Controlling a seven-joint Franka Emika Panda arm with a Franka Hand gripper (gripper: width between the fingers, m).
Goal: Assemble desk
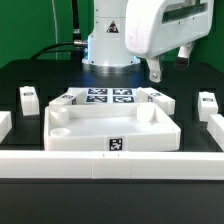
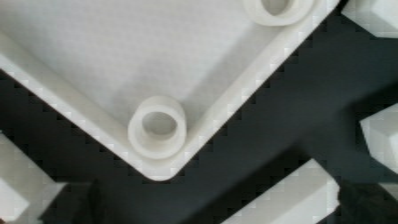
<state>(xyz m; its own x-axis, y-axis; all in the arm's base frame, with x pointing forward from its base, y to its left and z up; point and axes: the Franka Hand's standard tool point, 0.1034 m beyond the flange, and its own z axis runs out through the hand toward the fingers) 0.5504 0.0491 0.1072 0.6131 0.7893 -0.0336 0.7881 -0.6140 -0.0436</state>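
White plastic tabletop (image 1: 80,140) lies rim-up on the black surface (image 1: 100,200), and above one of its round corner sockets (image 2: 157,125) the end effector (image 1: 155,75) hangs wide open, gripping nothing.

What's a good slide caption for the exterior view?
Open pincer hovers over a corner of the white rimmed tabletop, loose legs waiting on both sides.

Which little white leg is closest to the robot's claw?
The leg behind the tabletop on the exterior view's right, almost under the open gripper; the other legs sit farther off.
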